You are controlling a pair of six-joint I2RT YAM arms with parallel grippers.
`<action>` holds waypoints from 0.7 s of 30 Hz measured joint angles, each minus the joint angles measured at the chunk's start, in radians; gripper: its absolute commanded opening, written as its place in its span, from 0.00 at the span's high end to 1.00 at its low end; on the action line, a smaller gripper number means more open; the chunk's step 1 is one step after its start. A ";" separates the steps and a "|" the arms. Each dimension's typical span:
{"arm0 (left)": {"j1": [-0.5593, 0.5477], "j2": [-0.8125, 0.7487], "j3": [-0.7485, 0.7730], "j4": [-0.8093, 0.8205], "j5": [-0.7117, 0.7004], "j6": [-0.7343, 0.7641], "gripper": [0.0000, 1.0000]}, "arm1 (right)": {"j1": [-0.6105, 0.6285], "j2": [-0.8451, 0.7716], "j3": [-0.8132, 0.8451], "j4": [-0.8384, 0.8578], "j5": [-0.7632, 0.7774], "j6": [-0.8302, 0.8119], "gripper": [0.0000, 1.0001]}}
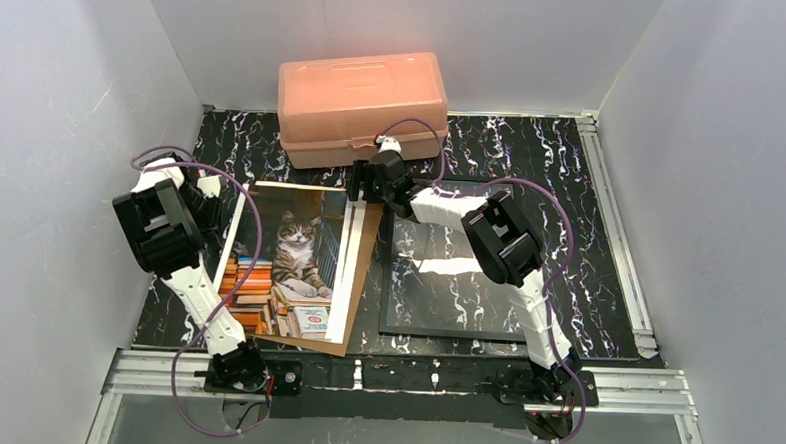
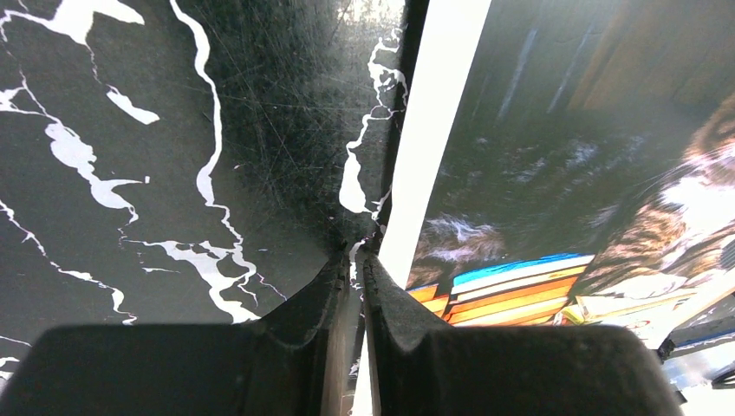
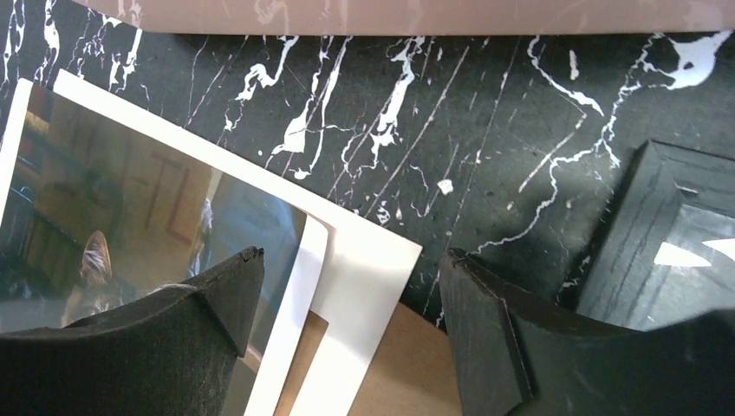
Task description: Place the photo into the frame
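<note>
The photo [image 1: 287,262], a cat among orange-red books, lies left of centre on a white mat and a brown board. My left gripper [image 1: 213,189] is at its left edge. In the left wrist view the jaws [image 2: 357,260] are nearly together, and the photo's [image 2: 555,173] white border runs into the narrow gap between them. The black frame [image 1: 457,275] lies flat to the right, with the marble top showing through its pane. My right gripper [image 1: 366,186] hangs open over the stack's far right corner, its fingers [image 3: 351,260] astride the photo [image 3: 130,199] and the mat corner. The frame's corner [image 3: 659,199] is beside it.
A peach plastic box [image 1: 362,101] stands at the back, just behind the right gripper. The white mat [image 1: 345,270] and brown backing board [image 1: 364,281] stick out from under the photo's right side. White walls close in on both sides, and a metal rail [image 1: 618,242] runs along the right.
</note>
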 measured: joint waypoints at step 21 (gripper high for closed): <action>-0.030 0.002 0.001 0.004 -0.057 0.000 0.95 | -0.003 -0.001 -0.112 0.245 -0.161 0.179 0.19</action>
